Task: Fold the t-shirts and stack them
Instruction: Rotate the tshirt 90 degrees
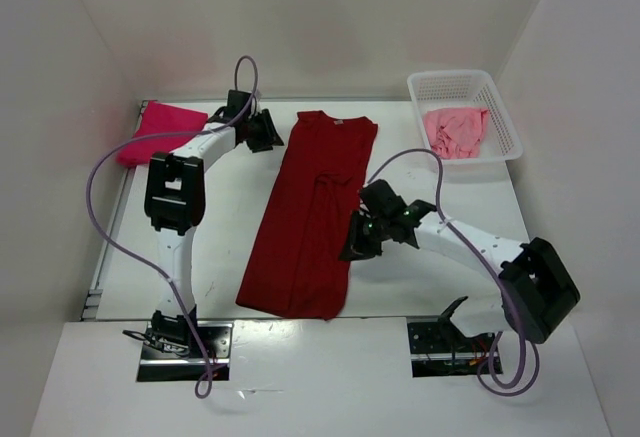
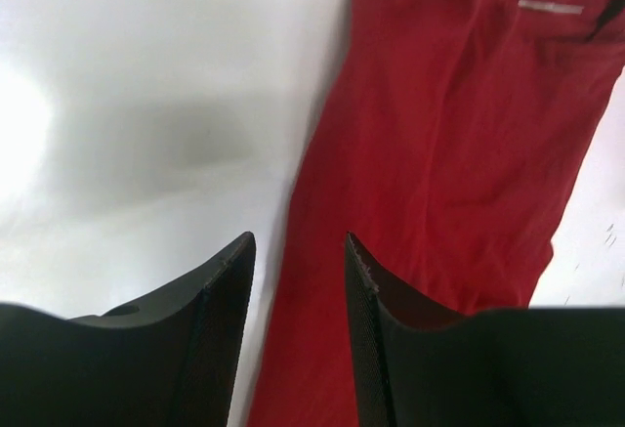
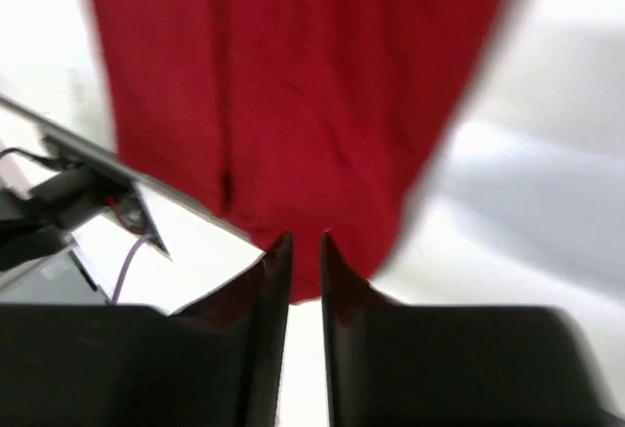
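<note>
**Dark red t-shirt laid out as a long strip; both end effectors parted and empty**

The dark red t-shirt is spread on the desk as a narrow strip with its sides turned inward, collar at the far end; this is judged to be a lengthwise fold that is finished, with the crosswise fold not yet made.

The left end effector is seen released, its fingers well apart with nothing between them; the collar end of the shirt lies just ahead of it and to its right.

The right end effector is parted only narrowly, and no cloth is seen pinched, though that view is blurred; the shirt's right edge lies just ahead of its fingertips, with the hem end nearby.

The two are placed on opposite sides of the strip, presumably so that one end can be carried over the other.

The bright magenta t-shirt is set folded just behind and to the left of the left end effector, probably as the base of the stack; the light pink t-shirt is left crumpled in the white basket, well beyond the right end effector, unfolded.

Counted: three t-shirts, one basket, two end effectors.
</note>
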{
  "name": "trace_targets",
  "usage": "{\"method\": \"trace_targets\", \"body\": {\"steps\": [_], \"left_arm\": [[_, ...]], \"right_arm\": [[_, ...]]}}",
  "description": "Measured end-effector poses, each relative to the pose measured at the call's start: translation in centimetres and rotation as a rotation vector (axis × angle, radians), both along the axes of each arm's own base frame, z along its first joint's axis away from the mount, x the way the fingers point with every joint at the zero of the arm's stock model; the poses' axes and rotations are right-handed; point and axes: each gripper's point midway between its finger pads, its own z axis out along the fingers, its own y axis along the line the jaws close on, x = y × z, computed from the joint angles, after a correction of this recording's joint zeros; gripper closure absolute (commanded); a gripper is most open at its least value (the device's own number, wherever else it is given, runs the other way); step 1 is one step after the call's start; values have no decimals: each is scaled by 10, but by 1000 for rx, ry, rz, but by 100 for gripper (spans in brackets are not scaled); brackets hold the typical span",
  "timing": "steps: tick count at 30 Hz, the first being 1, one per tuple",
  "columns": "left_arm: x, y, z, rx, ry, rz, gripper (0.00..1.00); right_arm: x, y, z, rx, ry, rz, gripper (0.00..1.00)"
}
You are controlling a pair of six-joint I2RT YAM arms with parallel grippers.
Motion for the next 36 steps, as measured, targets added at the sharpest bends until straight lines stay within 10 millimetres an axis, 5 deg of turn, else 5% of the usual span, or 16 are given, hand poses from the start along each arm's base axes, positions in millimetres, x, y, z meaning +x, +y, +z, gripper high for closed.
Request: {"method": "trace_targets", "body": {"steps": [4, 7, 11, 16, 22, 29, 32, 35, 36], "left_arm": [[18, -9, -11, -21, -10, -20, 51], [19, -16, -23, -27, 12, -36, 51], [28, -25, -30, -49, 15, -55, 54], [23, -32, -33, -86, 27, -75, 63], [18, -32, -41, -106, 31, -86, 89], [10, -28, -42, -134, 31, -61, 96], [-1, -15, -43, -145, 56, -25, 83], [-5, 7, -39, -163, 65, 30, 57], [-5, 14, -37, -163, 59, 41, 41]], "right_arm": [[31, 15, 14, 40, -44, 5, 90], [48, 12, 3, 17, -37, -15, 80], [86, -7, -9, 8, -22, -75, 71], [154, -30, -4, -10, -106, -161, 47], [204, -63, -18, -31, -119, -259, 43], [285, -80, -27, -33, -197, -368, 43], [305, -76, -35, -22, -203, -394, 44], [333, -71, -44, -12, -211, -412, 52], [343, -67, -45, 0, -218, -413, 54]]}}
